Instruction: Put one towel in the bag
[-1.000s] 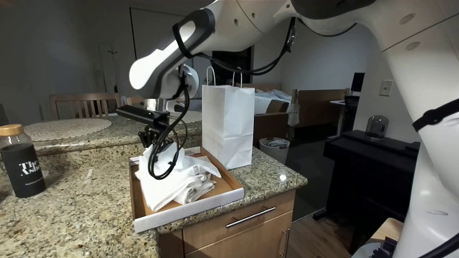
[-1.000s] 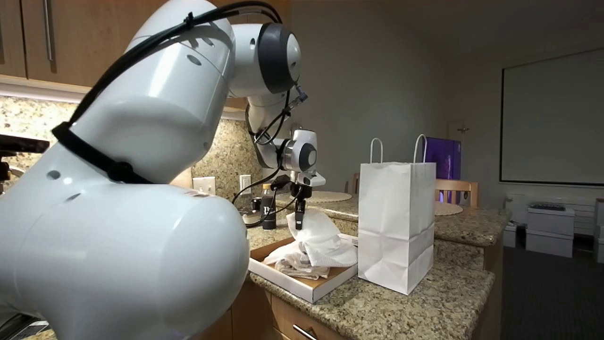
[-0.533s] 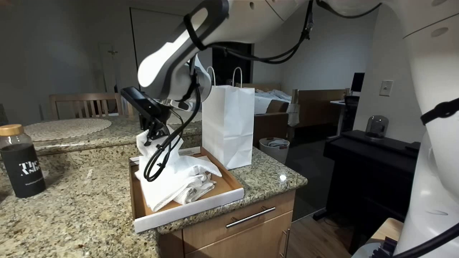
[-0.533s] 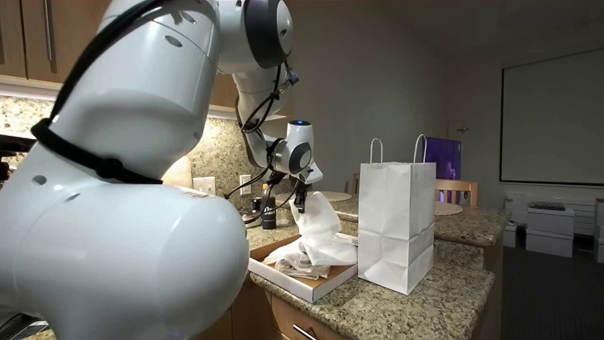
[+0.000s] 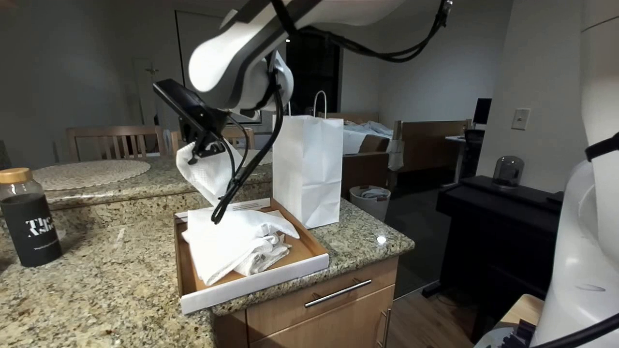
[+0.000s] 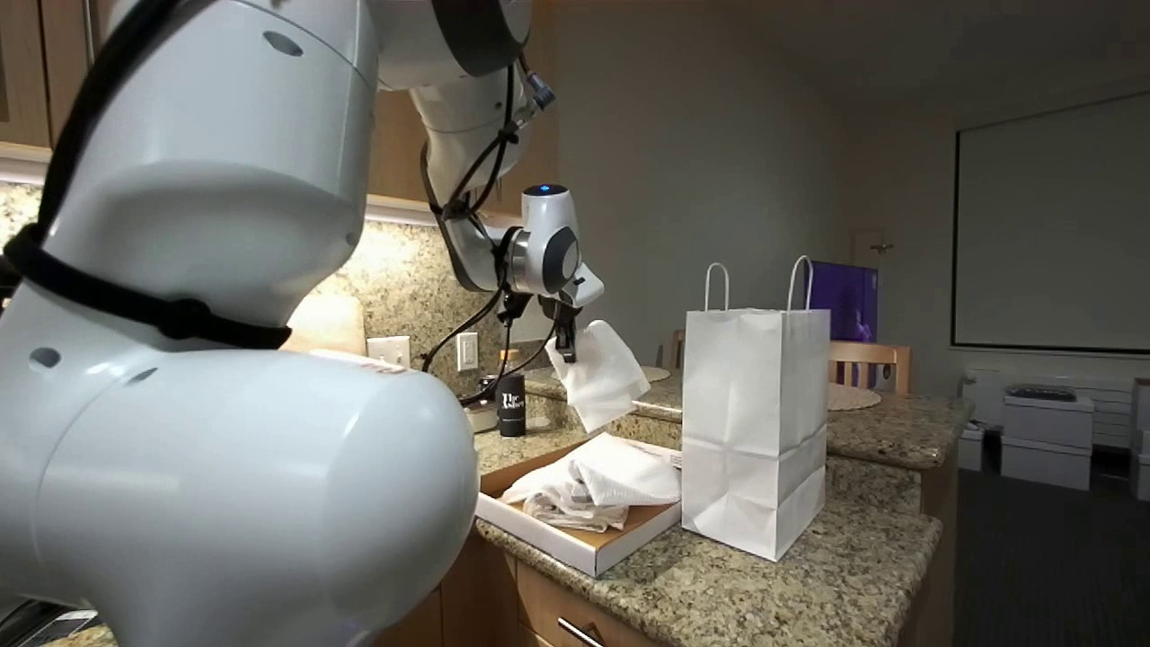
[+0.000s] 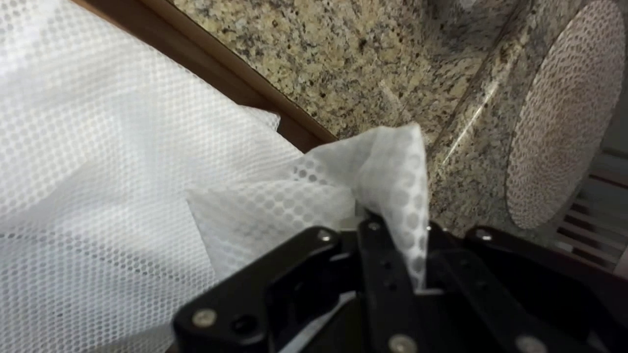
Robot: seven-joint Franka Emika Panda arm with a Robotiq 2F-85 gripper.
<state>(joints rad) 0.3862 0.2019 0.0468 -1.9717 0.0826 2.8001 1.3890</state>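
Blk-sleeved bottle [image 5: 30,229] on granite ctr [image 5: 111,285], rnd woven mat [image 5: 92,174], wood chair [image 5: 113,130] in bkgd

In both exterior views the white bag [image 6: 753,427] hides its inside.

“The Ashe…” on black bottle [image 5: 30,220]

- Raised, thin white cloth towel [image 6: 600,379]: patterned with pale grey round dots.
- Rumpled white cloth pile [image 6: 633,476]: dotted in a close mesh.
- Black jointed pincer [image 6: 565,350], with silvery screw heads.
- Tall white paper bag [image 5: 309,169]: plain white throughout.
- Shallow rectangular cardboard tray [image 5: 256,286]: brown inside, white outside.
- Speckled granite surface [image 5: 121,290]: tan, grey and black flecks.
- Cylindrical glass bottle [image 5: 31,208]: black sleeve, white lettering, tan cap.
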